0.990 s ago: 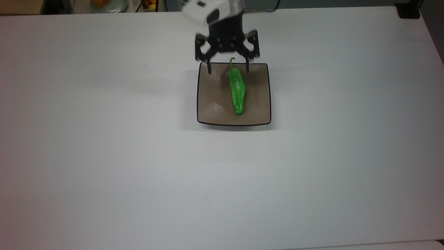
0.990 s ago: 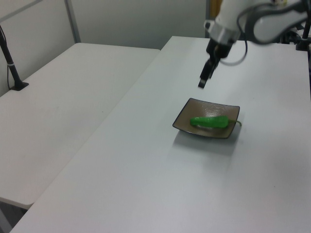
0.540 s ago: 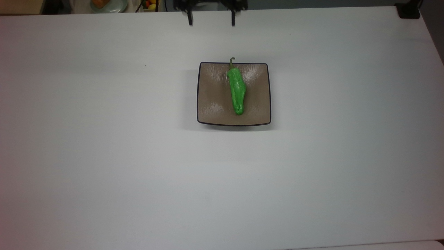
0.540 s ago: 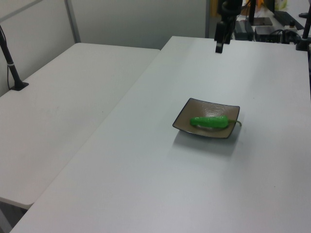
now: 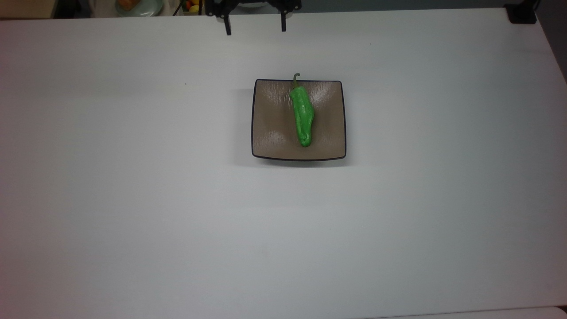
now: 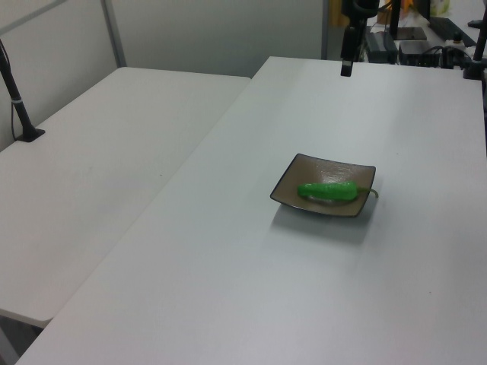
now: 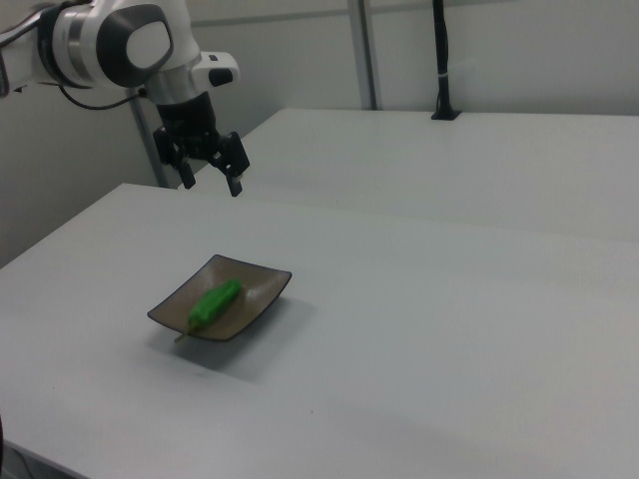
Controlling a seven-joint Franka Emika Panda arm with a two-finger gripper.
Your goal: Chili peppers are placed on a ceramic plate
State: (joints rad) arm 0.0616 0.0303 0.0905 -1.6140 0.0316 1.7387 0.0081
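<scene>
Now look at your gripper (image 5: 255,30): it hangs high over the far edge of the table (image 5: 133,199), well apart from the plate (image 5: 270,128), with its two black fingers (image 5: 228,27) spread wide and nothing between them. In the right view the gripper (image 7: 212,180) points down from the white arm (image 7: 120,45), and the plate (image 7: 262,286) sits below it and toward the right view's right, nearer the camera. In the left view a dark finger (image 6: 347,59) hangs at the top, and the plate (image 6: 300,167) lies well below it.

From the gripper, the pepper (image 5: 302,116) lies below in the top view and slightly to the top view's right, resting on the plate along its middle. Its thin curved stem (image 5: 295,79) points back toward the gripper and reaches just over the plate's near rim; its blunt tip points away. In the left view the pepper (image 6: 329,191) lies across the plate, and in the right view the pepper (image 7: 215,301) runs diagonally.

The pepper is long, bright green and glossy, with a wrinkled skin and an olive stem. The plate is square, tan-brown and glazed, with a thin dark rim, upturned edges and a finely crackled face that catches light near its corners. The table is plain white and matte.
</scene>
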